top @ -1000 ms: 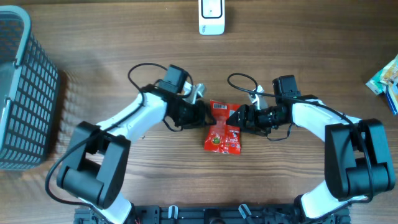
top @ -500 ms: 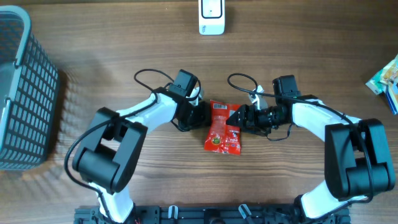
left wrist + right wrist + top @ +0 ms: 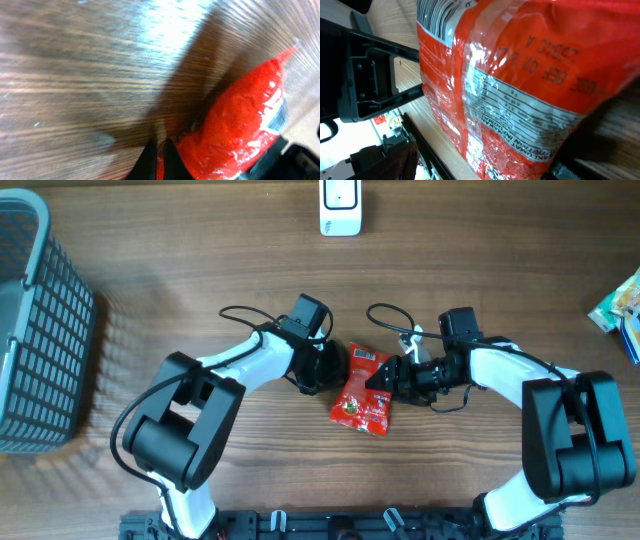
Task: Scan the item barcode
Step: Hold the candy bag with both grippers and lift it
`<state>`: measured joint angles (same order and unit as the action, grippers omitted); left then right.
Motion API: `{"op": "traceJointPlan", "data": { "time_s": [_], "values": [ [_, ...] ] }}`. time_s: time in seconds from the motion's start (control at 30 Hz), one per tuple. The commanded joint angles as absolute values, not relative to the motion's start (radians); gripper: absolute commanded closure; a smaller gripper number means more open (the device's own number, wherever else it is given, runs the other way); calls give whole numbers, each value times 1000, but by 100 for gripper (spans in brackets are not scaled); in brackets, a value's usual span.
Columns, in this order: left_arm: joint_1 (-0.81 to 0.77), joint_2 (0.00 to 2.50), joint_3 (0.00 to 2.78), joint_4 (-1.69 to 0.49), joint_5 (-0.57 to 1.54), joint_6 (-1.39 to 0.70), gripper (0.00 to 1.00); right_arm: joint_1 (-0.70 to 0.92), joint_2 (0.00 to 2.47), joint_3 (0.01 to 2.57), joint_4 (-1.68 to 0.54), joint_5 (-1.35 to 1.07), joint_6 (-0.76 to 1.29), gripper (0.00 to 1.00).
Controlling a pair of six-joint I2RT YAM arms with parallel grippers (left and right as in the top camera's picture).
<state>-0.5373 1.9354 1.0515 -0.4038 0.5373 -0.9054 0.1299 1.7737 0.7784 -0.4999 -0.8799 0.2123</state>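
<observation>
The item is a red snack packet (image 3: pixel 362 392) lying on the wooden table between my two grippers, with its white barcode patch (image 3: pixel 362 360) near the top end. My left gripper (image 3: pixel 337 367) is at the packet's upper left edge. In the left wrist view that gripper (image 3: pixel 159 151) is shut, with a thin strip of the red packet (image 3: pixel 240 120) pinched between its tips. My right gripper (image 3: pixel 386 379) is against the packet's right side. The right wrist view is filled by the packet (image 3: pixel 520 75) and its barcode (image 3: pixel 437 15); a black finger shows at the left. A white scanner (image 3: pixel 340 208) stands at the far edge.
A grey mesh basket (image 3: pixel 35 330) stands at the left edge of the table. Some colourful packets (image 3: pixel 622 310) lie at the right edge. Black cables loop over both wrists near the packet.
My left gripper has slid right to the packet and shut on its edge. The packet has shifted and tilted slightly to the right. The right arm has barely moved.
</observation>
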Motion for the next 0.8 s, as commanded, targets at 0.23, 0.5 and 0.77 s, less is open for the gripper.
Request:
{"op": "traceJointPlan", "data": {
  "time_s": [0.23,0.5,0.77],
  "values": [
    [-612,1970,1031,-458,339,-1129,96,136,1827,725,-461,-897,192,24],
    [-612,1980,1030,-487,292,-1169,96,51,1827,638,-432,-866,184,45],
    [-616,1980,1030,-482,293,-1221,96,-23,1827,562,-320,-964,220,47]
  ]
}}
